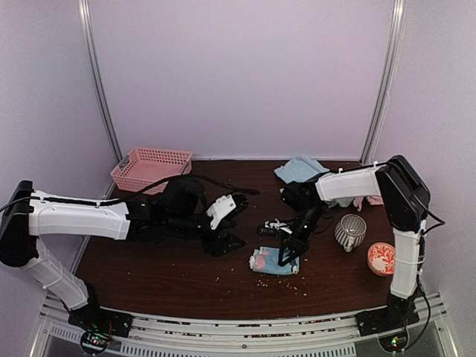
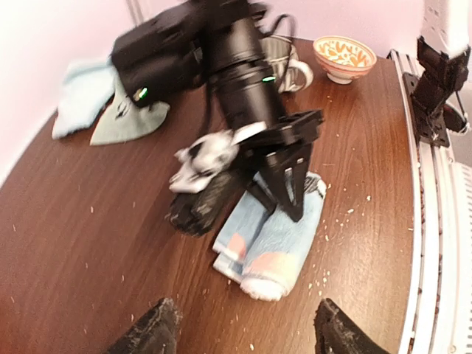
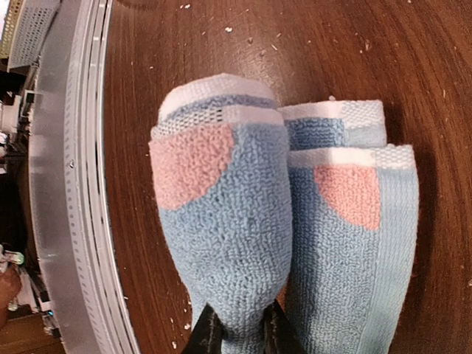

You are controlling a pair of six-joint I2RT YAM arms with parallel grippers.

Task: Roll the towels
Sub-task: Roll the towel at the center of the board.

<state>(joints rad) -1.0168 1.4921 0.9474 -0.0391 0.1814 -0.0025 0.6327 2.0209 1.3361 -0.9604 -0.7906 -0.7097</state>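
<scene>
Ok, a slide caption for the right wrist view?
Right pincer grips one fold of the spotted blue towel on the brown table.

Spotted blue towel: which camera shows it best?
Right wrist. The spotted blue towel fills the frame: two folded lobes side by side, pink-orange spots, white hems, with the jaws of the right gripper pinching one end. Left wrist shows it blurred, partly behind that gripper. Top external shows it small.
</scene>
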